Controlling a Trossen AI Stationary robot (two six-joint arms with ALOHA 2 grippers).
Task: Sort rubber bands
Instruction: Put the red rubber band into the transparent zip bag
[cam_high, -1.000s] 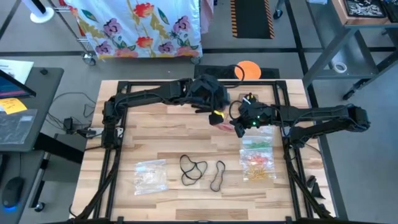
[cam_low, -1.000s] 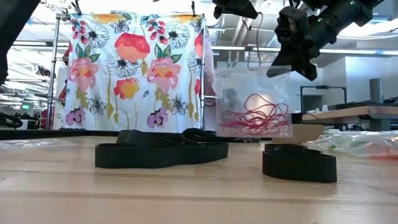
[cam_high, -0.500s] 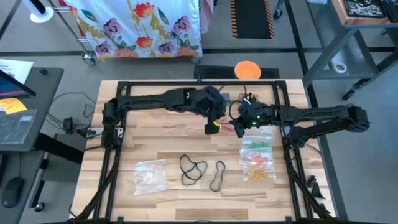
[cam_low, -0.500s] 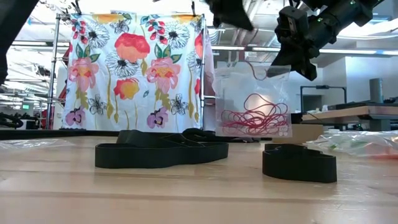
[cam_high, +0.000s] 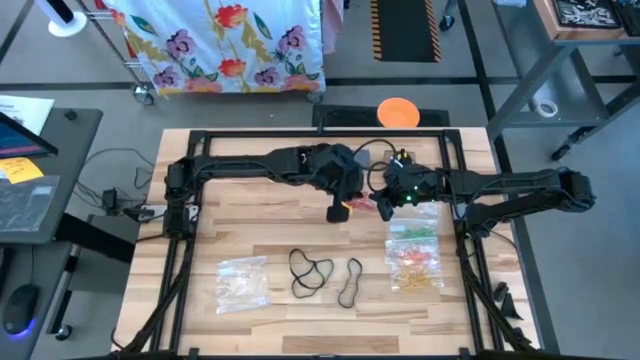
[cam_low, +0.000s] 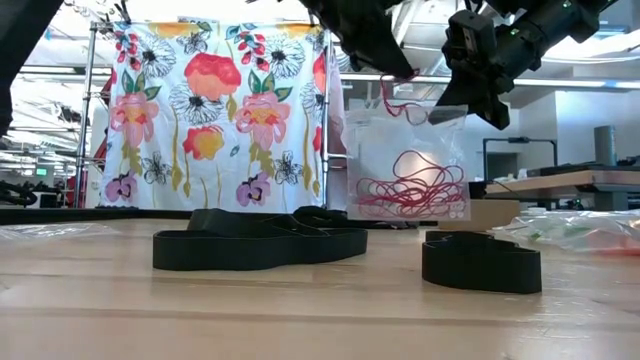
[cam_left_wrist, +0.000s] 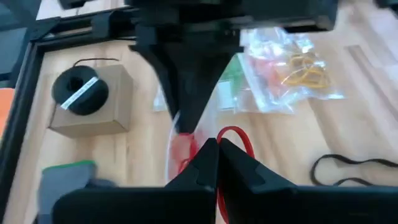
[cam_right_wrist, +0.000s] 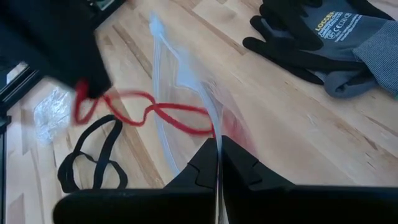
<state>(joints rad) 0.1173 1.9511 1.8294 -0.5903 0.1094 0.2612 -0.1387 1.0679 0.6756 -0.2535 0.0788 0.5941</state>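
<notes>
Currently, a red band (cam_low: 398, 100) is pinched by the left gripper (cam_low: 400, 72) over the bag (cam_low: 408, 165) clamped by the right gripper (cam_low: 490, 105) at table twelve o'clock; snagging on its mouth is judged possible.

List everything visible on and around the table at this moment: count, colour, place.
Clear bag of red rubber bands: one, hanging above the table's middle, pinched at its top edge by the right gripper.
Red rubber band: one, hanging from the left gripper over that bag's mouth.
Black bands: a few loops, near middle of the table.
Bag with pale bands: one, clear, near left.
Bags with mixed coloured bands: clear; green, orange, yellow contents; near right.
Black glove: one, black and grey, on the table.
Cardboard box: one, brown, with a black roll on top.
Floral cloth: one, behind the table.
Left gripper: shut.
Right gripper: shut.
</notes>
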